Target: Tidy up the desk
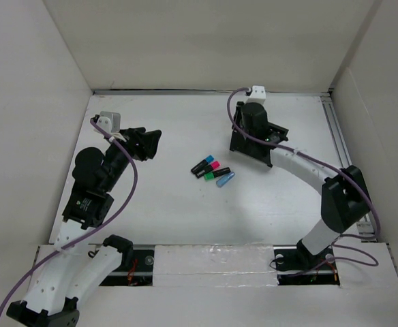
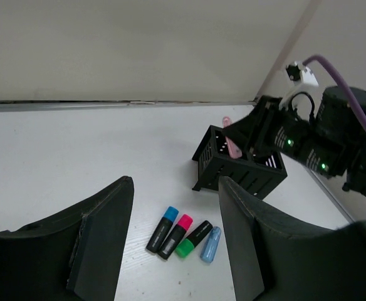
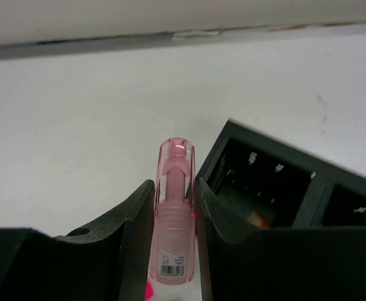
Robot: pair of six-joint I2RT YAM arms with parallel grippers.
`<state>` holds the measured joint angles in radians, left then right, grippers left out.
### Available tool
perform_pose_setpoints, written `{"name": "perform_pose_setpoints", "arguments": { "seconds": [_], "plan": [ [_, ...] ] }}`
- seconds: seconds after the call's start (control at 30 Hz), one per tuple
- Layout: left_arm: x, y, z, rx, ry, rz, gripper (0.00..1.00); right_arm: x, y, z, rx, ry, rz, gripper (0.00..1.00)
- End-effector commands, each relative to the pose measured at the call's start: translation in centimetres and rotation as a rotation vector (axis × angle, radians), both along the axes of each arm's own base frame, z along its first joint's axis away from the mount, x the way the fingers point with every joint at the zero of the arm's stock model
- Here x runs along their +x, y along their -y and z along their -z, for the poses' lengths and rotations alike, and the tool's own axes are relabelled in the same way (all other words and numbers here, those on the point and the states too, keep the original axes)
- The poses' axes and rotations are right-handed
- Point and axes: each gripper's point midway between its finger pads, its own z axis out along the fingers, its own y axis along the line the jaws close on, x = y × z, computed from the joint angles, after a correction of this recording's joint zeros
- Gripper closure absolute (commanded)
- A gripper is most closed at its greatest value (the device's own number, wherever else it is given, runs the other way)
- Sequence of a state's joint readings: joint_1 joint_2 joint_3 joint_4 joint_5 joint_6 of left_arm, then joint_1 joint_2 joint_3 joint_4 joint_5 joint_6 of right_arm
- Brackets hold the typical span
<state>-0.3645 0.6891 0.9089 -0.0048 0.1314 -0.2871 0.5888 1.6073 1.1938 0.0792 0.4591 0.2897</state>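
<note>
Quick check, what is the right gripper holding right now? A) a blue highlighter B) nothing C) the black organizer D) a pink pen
D: the right gripper is shut on the pink pen, next to the black organizer.

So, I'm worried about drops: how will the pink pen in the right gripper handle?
The pink pen looks like smooth clear plastic: probably stiff, light, slippery in the right gripper. Its round barrel would likely roll if dropped.
</note>
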Motion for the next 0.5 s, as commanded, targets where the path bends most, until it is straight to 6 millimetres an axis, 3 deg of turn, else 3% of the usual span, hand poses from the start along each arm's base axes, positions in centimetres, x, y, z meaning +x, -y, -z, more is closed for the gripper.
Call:
{"name": "perform_pose_setpoints", "arguments": {
  "seconds": [0.0,0.2,0.47],
  "plan": [
    [-0.2,0.2,-1.3,-0.022,0.042,0.017,0.48,3.5,1.7,-3.4,0.01,0.097,0.032,0.81],
    [-0.4,0.2,-1.4,-0.023,0.047,0.022,0.48,6.1,5.4,-2.4,-0.062,0.07,0.123,0.79],
    [-0.4,0.2,-1.4,-0.022,0.048,0.018,0.48,6.0,6.6,0.6,-0.1,0.01,0.165,0.73]
  ]
}}
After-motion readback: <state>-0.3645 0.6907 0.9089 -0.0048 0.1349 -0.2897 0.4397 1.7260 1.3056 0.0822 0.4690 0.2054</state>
